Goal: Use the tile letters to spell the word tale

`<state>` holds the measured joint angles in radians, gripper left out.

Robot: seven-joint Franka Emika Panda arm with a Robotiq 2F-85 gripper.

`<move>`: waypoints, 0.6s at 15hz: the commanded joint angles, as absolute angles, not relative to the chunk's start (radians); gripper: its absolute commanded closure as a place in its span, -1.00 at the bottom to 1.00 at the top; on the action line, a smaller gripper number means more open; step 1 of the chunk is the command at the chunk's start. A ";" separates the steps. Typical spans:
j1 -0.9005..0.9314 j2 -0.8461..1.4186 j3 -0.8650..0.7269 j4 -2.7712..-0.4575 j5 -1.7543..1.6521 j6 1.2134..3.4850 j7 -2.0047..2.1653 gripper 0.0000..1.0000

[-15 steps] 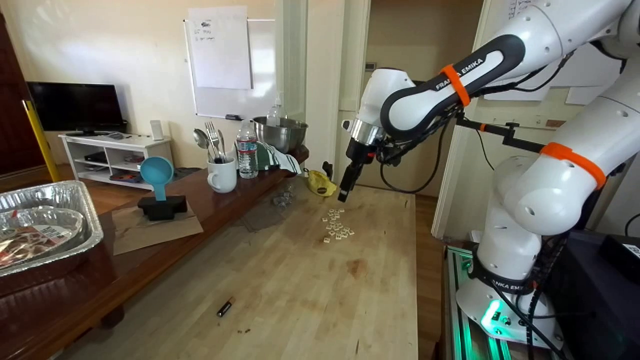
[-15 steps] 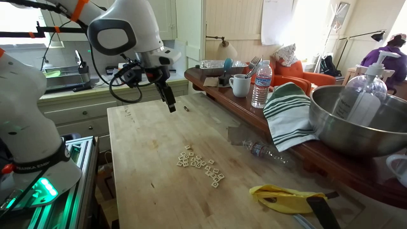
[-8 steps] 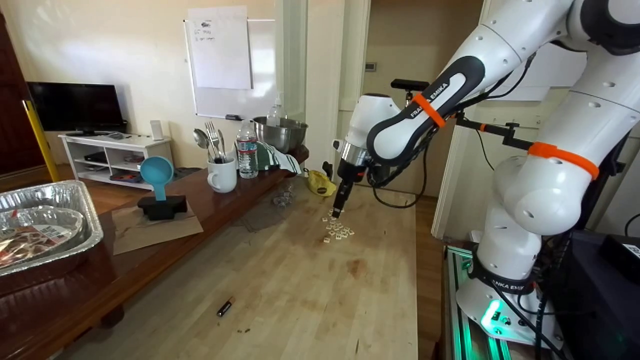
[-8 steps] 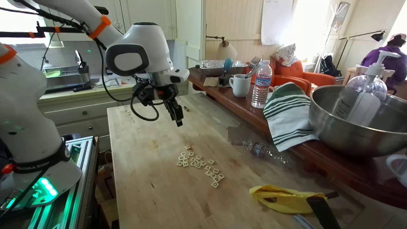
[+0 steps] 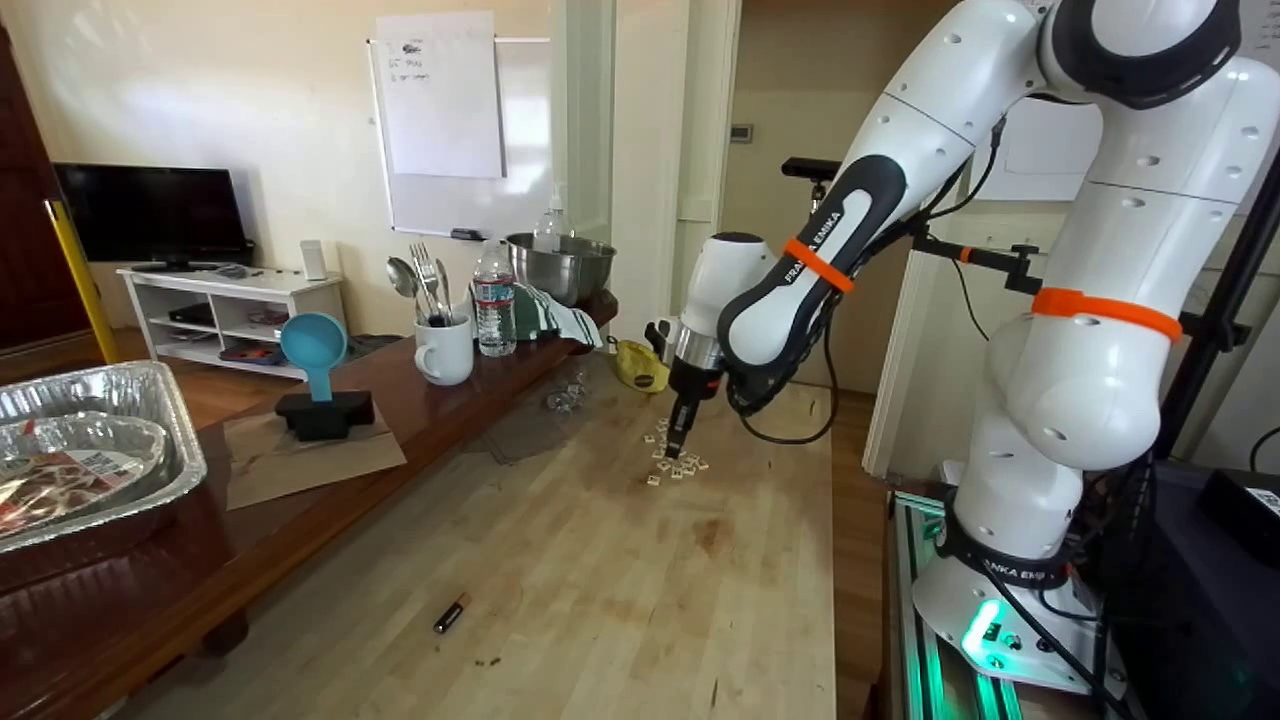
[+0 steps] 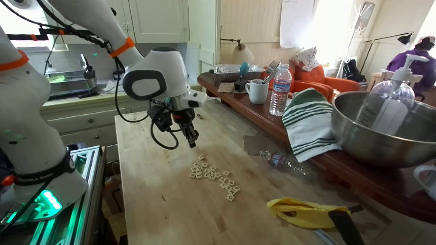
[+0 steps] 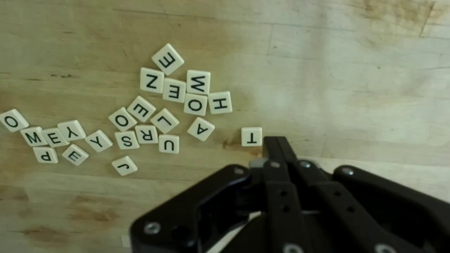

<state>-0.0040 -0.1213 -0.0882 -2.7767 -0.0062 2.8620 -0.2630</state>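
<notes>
Knock risk for the T tile [image 7: 251, 137]

The gripper [image 7: 276, 139] is seen with its jaws together, nothing clamped. The tile letters [image 7: 201, 129] are scattered on the wooden table [image 7: 334, 88], "tale" not yet spelled. By a misjudged descent, the T tile, just beside the gripper in the wrist view, could be shoved; around the crowded L tile [image 7: 164, 120], neighbouring tiles could be jostled.

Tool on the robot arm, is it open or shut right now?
Shut. In the wrist view, the jaws of the tool stand together, with no visible gap.
</notes>
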 commanded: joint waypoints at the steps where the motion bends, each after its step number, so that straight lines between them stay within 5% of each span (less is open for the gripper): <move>1: -0.024 -0.044 -0.091 -2.776 -0.038 2.928 -0.278 1.00; 9: -0.023 0.082 -0.082 -2.748 0.021 3.064 -0.316 1.00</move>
